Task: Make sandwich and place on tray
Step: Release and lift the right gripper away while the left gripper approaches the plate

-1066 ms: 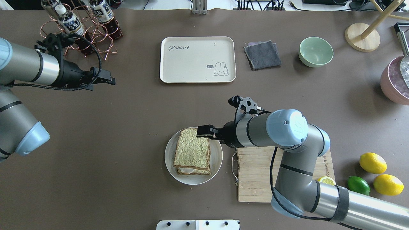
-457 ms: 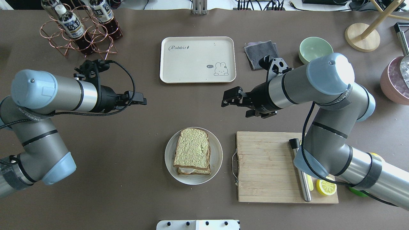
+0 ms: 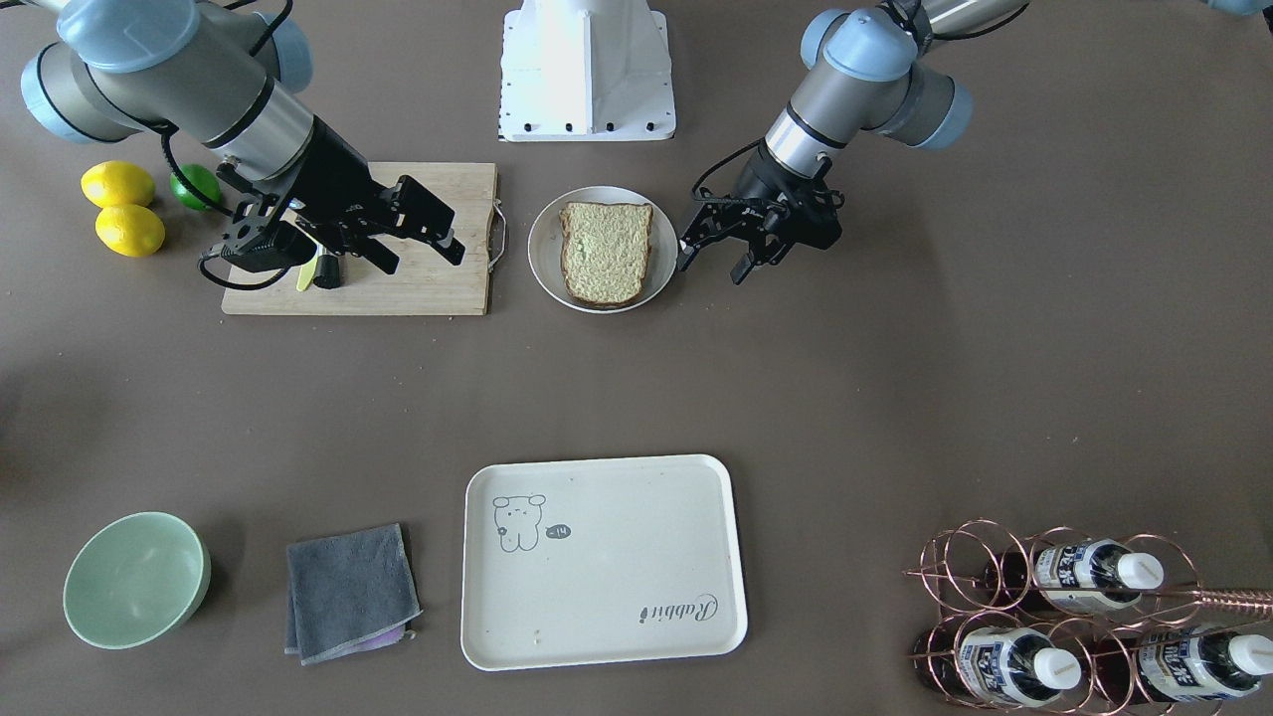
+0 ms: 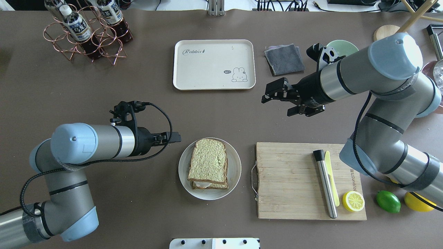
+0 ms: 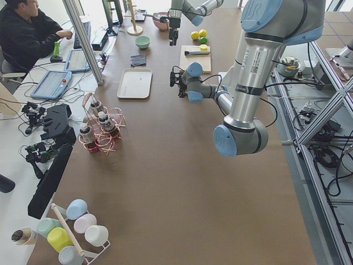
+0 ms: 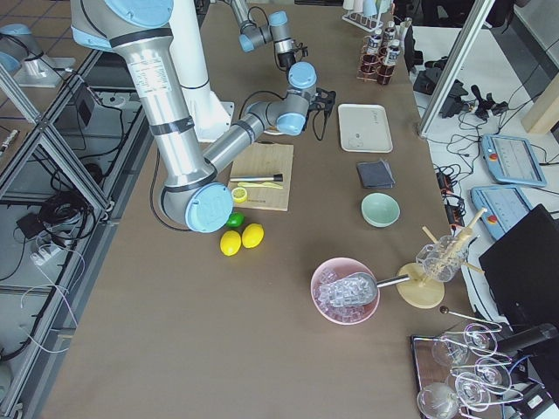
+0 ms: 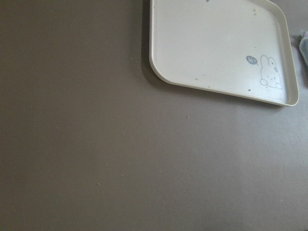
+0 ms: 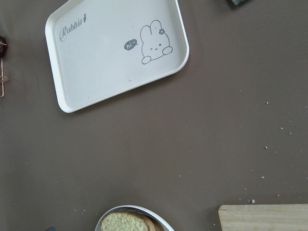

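Observation:
The sandwich (image 4: 208,162), two bread slices with a white egg edge peeking out at the near end, lies on a round white plate (image 4: 235,173) at the table's middle front; it also shows in the front view (image 3: 605,252). The cream tray (image 4: 207,69) lies bare farther back, and shows in the front view (image 3: 617,557) and both wrist views (image 7: 211,43) (image 8: 106,57). My left gripper (image 4: 176,137) is open and empty, just beside the plate's left rim. My right gripper (image 4: 275,103) is open and empty, above the table between tray and cutting board.
A wooden cutting board (image 4: 287,180) right of the plate carries a knife (image 4: 325,183) and a lemon half (image 4: 353,201). A grey cloth (image 4: 283,58) and green bowl (image 3: 134,579) lie right of the tray. A copper bottle rack (image 4: 86,31) stands back left.
My right gripper has left the sandwich and moved back and right, away from the plate. My left arm has swung from the back left toward the plate's left rim.

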Robot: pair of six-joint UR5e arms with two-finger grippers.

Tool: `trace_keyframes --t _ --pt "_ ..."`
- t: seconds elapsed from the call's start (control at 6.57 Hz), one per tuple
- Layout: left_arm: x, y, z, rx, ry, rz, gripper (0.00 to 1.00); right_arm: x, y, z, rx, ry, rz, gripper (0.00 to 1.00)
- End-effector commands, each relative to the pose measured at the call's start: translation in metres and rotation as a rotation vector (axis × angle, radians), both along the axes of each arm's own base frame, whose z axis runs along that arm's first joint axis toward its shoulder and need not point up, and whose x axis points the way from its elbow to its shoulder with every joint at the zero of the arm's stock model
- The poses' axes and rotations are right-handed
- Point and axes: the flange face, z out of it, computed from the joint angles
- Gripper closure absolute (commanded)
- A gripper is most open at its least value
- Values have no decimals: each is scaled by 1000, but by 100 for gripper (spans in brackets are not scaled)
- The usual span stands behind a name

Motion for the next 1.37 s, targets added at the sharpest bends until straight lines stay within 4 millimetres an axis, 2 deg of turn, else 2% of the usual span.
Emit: trace_keyframes --t 0.0,0.15,0.46,1.22 --pt "32 40 -2 -17 7 -7 48 12 -1 9 -7 6 3 0" --pt "40 49 -3 -14 5 -1 56 14 0 14 -10 10 4 0" --pt "39 48 1 -13 -2 -1 63 15 1 20 -10 13 7 0" --pt "43 48 14 -20 -27 0 63 13 0 24 -2 22 9 0"
